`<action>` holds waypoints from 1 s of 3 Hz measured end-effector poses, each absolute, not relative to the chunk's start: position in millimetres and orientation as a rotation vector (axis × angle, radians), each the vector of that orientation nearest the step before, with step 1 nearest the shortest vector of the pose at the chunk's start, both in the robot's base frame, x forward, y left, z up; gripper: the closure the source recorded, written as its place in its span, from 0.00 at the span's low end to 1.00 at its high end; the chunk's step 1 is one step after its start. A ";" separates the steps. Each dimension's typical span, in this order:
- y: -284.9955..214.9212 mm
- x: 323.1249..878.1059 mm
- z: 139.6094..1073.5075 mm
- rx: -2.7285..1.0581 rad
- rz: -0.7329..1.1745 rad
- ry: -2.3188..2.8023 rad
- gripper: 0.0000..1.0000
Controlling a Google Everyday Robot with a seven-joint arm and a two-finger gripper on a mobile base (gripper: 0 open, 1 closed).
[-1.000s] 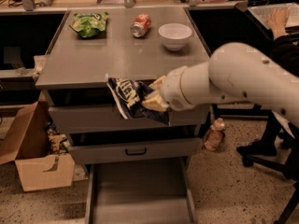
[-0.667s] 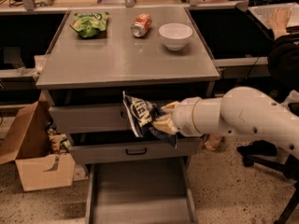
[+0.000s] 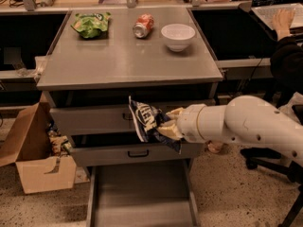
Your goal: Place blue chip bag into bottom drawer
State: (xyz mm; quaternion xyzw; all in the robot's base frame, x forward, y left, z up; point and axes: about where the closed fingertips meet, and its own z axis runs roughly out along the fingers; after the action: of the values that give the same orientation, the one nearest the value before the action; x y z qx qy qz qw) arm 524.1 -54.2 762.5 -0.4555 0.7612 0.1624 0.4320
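My gripper (image 3: 166, 126) is shut on the blue chip bag (image 3: 146, 121), a crinkled navy foil bag with white lettering. It holds the bag in the air in front of the two upper drawers, roughly level with the gap between them. My white arm reaches in from the right. The bottom drawer (image 3: 142, 197) is pulled out below, a wide grey tray with a bare floor. The bag hangs above the drawer's back part.
On the grey cabinet top (image 3: 118, 60) lie a green chip bag (image 3: 91, 23), a red soda can (image 3: 143, 25) and a white bowl (image 3: 178, 36). An open cardboard box (image 3: 35, 160) stands on the floor at left. A seated person (image 3: 286, 46) is at far right.
My arm has lowered and pulled back to the right, carrying the bag from the cabinet's top edge down in front of the upper drawers.
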 end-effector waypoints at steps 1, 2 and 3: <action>-68.2 524.1 698.2 -1.071 0.398 1.971 1.00; -84.8 519.2 585.9 -0.954 0.476 2.067 1.00; -88.8 516.1 492.2 -0.884 0.574 2.162 1.00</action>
State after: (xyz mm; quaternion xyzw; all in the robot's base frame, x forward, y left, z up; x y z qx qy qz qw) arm 516.1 -88.8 492.2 -0.3428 0.8386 0.2227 0.3600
